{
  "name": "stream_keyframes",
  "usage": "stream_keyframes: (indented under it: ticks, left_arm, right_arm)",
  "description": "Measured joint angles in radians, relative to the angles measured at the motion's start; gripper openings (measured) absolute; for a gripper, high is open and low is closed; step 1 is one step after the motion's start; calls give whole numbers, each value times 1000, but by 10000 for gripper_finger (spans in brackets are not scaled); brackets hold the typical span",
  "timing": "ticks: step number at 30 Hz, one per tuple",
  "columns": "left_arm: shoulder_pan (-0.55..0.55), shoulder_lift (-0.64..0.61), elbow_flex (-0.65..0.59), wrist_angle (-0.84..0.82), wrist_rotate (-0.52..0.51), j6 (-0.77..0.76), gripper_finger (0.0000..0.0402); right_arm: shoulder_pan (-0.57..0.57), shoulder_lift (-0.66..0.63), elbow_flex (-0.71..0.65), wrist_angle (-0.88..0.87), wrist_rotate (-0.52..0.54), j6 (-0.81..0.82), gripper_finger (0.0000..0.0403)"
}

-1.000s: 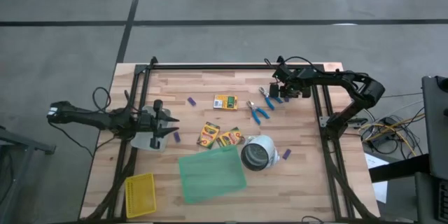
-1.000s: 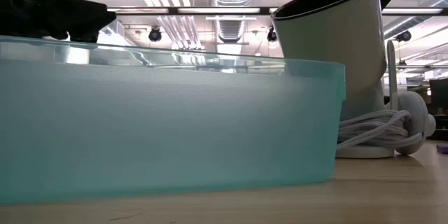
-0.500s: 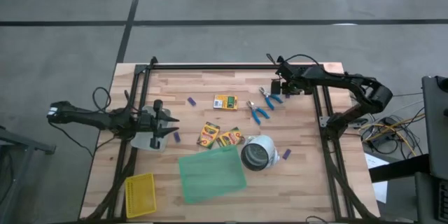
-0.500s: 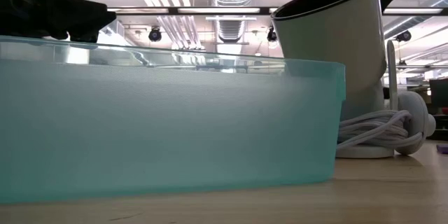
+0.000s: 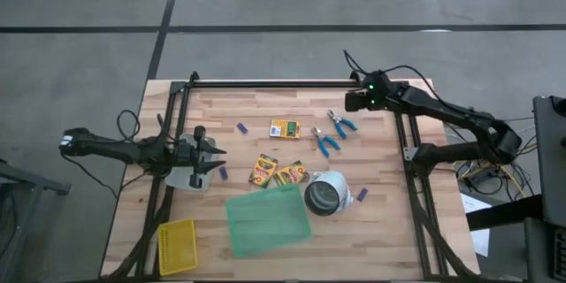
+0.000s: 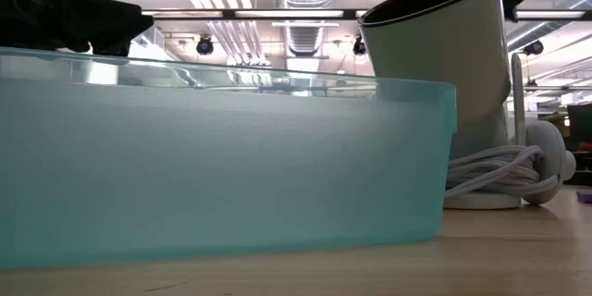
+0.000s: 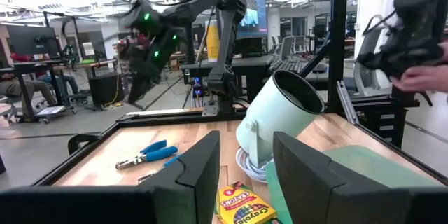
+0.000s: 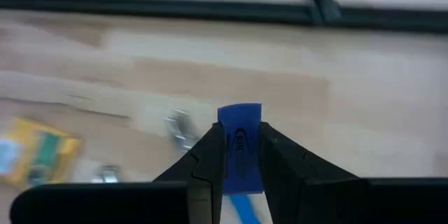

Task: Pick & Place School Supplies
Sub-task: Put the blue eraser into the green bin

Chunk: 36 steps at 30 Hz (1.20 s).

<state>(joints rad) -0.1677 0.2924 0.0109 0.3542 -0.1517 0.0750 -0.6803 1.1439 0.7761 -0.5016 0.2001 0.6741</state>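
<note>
Currently the right gripper [image 8: 236, 155] is clamped on a small blue oblong piece [image 8: 240, 143], held above the wooden table [image 5: 265, 115] near its far right corner. Relative to the white cup [image 5: 325, 194], both blue-handled tools [image 5: 333, 133] lie on the far side, and the crayon boxes [image 5: 273, 171] lie just beside it. The left gripper [image 7: 241, 171], by the left rail, stands partly open and holds nothing.

Blue piece [image 8: 240, 145], yel/grn crayon boxes [image 5: 285, 128]
</note>
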Motion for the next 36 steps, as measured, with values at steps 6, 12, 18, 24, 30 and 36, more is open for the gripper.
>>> stream_keyframes:
  ticks: [6,12,18,24,30,36]
  left_arm:
    - [0,0,0,0,0,0,139]
    - [0,0,0,0,0,0,139]
    - [0,0,0,0,0,0,139]
    - [0,0,0,0,0,0,139]
    - [0,0,0,0,0,0,139]
    - [0,0,0,0,0,0,139]
  right_arm:
    - [79,-112,1,95,-36,-66,68]
    - [164,-167,2,219,-206,-157,68]
    - [265,-165,2,322,-383,-248,68]
    - [383,-151,2,452,-475,-299,68]
    - [516,-129,2,533,-488,-330,68]
    - [654,-80,2,624,-480,-412,68]
